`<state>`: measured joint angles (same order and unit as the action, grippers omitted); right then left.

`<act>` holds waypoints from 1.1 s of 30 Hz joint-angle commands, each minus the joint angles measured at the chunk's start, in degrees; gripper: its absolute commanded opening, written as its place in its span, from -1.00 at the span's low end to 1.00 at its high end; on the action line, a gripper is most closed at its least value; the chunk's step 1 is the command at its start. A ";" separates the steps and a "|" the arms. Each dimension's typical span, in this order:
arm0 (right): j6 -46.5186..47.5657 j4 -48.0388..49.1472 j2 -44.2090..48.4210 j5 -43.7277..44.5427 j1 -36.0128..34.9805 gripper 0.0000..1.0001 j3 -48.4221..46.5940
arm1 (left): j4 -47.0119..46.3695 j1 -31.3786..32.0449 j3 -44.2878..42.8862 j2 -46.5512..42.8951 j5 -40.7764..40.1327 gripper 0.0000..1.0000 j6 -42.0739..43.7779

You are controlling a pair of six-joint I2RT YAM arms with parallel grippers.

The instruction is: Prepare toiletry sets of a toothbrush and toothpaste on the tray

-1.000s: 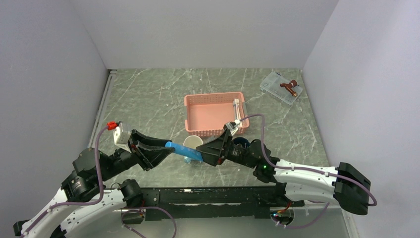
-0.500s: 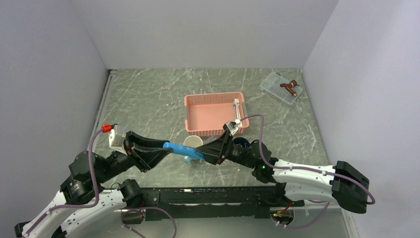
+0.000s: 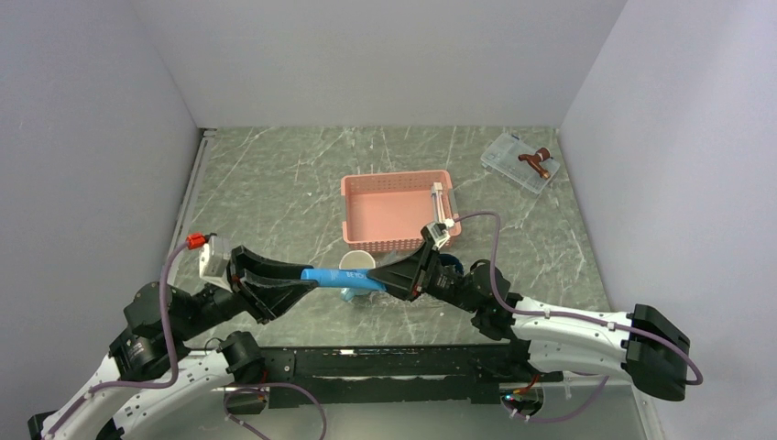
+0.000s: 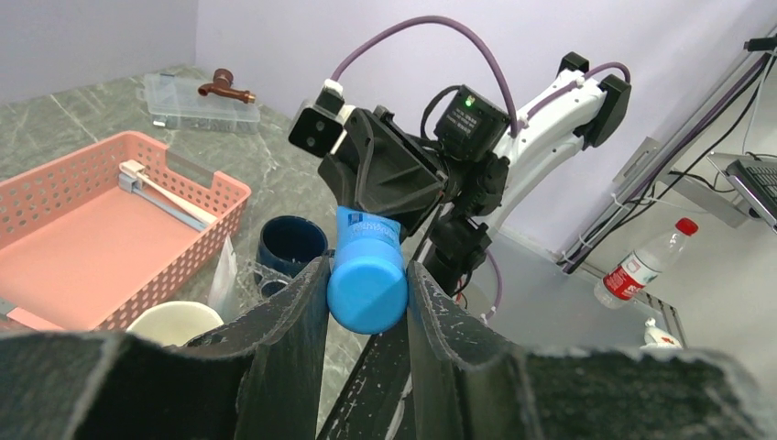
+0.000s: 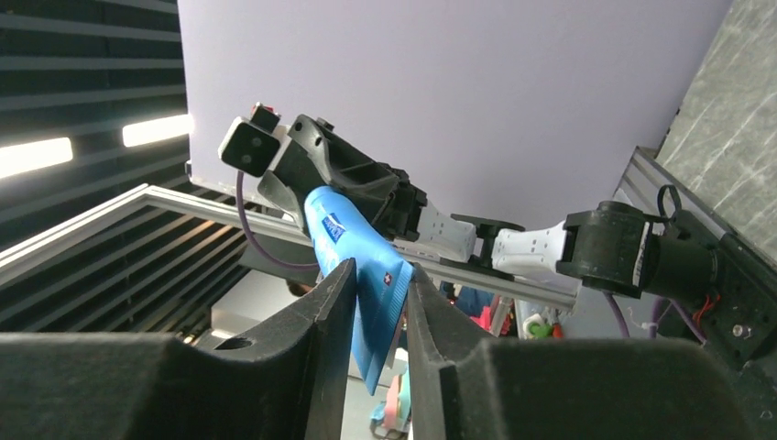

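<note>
Left wrist view: we cannot read the toothpaste's small print; left gripper and right gripper, arms outstretched toward each other, both clamp it.

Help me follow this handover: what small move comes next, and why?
Probably open the left end effector: the toothpaste tube is gripped at both ends, cap end by the left, flat end by the right end effector, so the right can take it.

The left arm and right arm are white with black joints, black fingers and looping purple cables.
</note>
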<state>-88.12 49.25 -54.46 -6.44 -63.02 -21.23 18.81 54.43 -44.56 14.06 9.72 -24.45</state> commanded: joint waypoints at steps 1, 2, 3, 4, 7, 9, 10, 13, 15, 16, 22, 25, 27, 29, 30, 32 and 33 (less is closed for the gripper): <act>2.28 2.60 2.51 -1.04 -0.62 -0.49 -3.69 | 5.23 -0.14 1.90 0.35 2.50 -1.00 0.91; 2.63 2.10 2.61 -1.03 -0.64 -0.51 -4.25 | 5.45 -0.11 2.05 0.35 2.42 -1.00 0.87; 2.95 1.70 2.75 -1.14 -0.50 -0.52 -4.84 | 5.57 -0.12 2.22 0.35 2.52 -1.00 0.85; 3.49 1.30 2.70 -1.40 -0.62 -0.55 -5.41 | 5.66 -0.13 2.36 0.40 2.62 -1.00 0.86; 4.48 0.35 2.49 -2.14 -0.55 -0.61 -7.19 | 6.25 -0.17 2.62 0.51 2.51 -1.00 0.84; 5.10 -0.18 2.34 -2.69 -0.60 -0.65 -8.13 | 6.74 -0.07 2.63 0.68 2.16 -1.00 1.08; 5.33 -0.44 2.27 -2.97 -0.63 -0.68 -8.48 | 7.01 -0.11 2.63 0.82 2.15 -1.00 1.21; 5.99 -1.39 2.20 -3.92 -0.56 -0.82 -9.24 | 7.84 -0.11 2.33 1.29 1.73 -1.00 1.64; 6.47 -2.06 2.25 -4.66 -0.58 -1.00 -9.60 | 8.16 -0.18 2.05 1.61 1.30 -1.00 2.03; 6.54 -2.49 2.23 -5.06 -0.61 -1.00 -9.69 | 8.24 -0.20 1.83 1.74 1.09 -1.00 2.18; 10.39 -10.01 4.10 -6.38 -0.61 -1.00 -10.87 | 10.51 -0.13 -0.72 2.75 -1.07 -0.78 3.44; 15.39 -21.15 7.29 -4.51 -0.61 -1.00 -13.43 | 11.51 -0.17 -1.85 2.72 -2.07 -0.24 4.36; 18.86 -27.77 10.14 -2.53 -0.59 -1.00 -15.29 | 12.14 -0.12 -2.32 2.35 -2.94 0.23 5.00; 22.65 -36.21 12.31 0.11 -0.50 -1.00 -18.07 | 12.79 -0.16 -2.82 2.14 -3.88 0.41 5.49; 24.44 -41.88 13.00 1.41 -0.52 -1.00 -19.66 | 13.07 -0.17 -2.91 2.03 -4.40 0.48 5.76; 29.23 -50.10 13.88 4.28 -0.43 -1.00 -23.33 | 13.71 -0.14 -3.47 2.01 -5.16 0.63 6.16; 30.61 -54.14 14.07 5.64 -0.44 -1.00 -24.88 | 13.99 -0.12 -3.73 2.10 -5.42 0.71 6.37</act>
<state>-67.22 12.88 -43.07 -5.19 -63.09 -37.93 32.18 54.57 -45.36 15.70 8.16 -20.12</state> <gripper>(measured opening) 0.138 0.795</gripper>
